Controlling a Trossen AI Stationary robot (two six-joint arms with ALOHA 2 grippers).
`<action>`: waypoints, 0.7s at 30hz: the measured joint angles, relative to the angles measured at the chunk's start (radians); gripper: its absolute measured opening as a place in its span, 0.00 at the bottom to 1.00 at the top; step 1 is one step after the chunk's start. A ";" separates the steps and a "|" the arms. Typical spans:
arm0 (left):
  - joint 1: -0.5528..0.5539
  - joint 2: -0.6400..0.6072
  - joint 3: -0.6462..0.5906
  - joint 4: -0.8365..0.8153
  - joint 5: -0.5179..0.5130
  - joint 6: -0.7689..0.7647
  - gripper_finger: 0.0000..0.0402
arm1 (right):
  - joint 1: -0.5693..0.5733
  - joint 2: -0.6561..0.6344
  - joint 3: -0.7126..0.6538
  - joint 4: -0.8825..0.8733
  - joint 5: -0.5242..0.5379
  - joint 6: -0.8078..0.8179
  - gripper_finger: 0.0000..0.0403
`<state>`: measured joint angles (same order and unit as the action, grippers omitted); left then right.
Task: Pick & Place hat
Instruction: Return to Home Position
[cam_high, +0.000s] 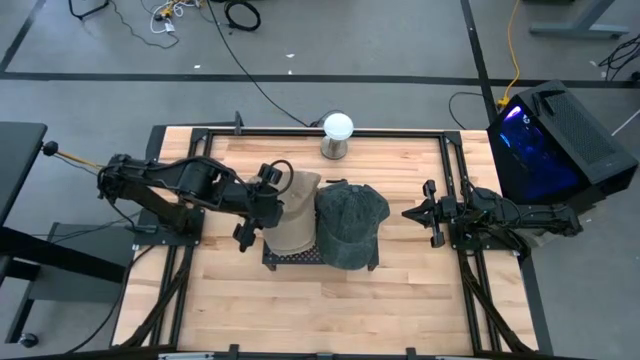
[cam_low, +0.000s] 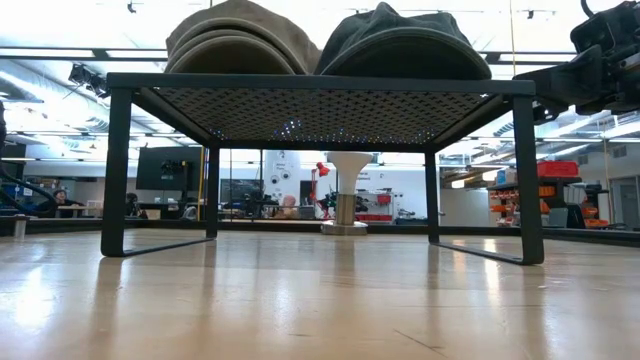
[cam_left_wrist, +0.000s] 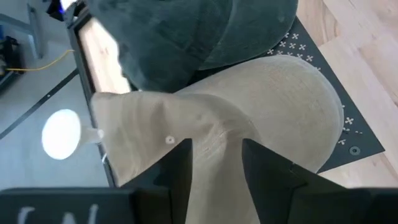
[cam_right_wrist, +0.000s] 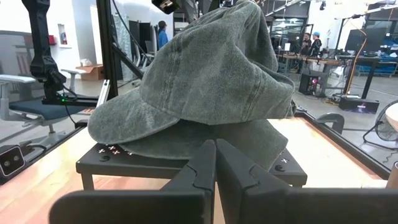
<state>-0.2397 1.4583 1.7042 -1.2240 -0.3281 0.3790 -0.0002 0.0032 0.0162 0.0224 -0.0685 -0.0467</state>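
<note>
High view puts the brown caps (cam_high: 297, 212) stacked on the left half of the shelf (cam_high: 285, 257) at frame centre, with the black caps (cam_high: 352, 225) touching them on the right. Left end effector (cam_high: 262, 205) sits at the brown stack's left edge. Left wrist view shows its fingers (cam_left_wrist: 179, 180) parted with a ridge of the top cap's cloth between them — let go, I judge, not pinched. So the cap lies directly right of that end effector, touching it, and the left arm is much the nearer. The stack's long axis runs up and down the frame, brim away from the white globe (cam_high: 338, 127) at upper centre. Backing out leftward, square to that axis, looks the safe way home — though cloth could snag and drag the top cap. Right end effector (cam_high: 418, 213) waits closed and empty at the bench (cam_high: 300, 310) right.
</note>
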 joint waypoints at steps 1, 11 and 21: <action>0.000 -0.006 0.000 0.000 -0.004 0.000 0.36 | 0.000 0.000 0.000 0.000 0.000 0.000 0.04; 0.018 -0.107 0.001 -0.021 -0.086 0.002 0.26 | 0.000 0.000 0.000 0.000 0.000 0.000 0.04; 0.082 -0.222 0.001 -0.103 -0.087 -0.035 0.09 | 0.000 0.000 0.000 0.000 0.000 0.000 0.04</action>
<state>-0.1575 1.2360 1.7050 -1.3265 -0.4152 0.3437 -0.0002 0.0032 0.0162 0.0223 -0.0682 -0.0467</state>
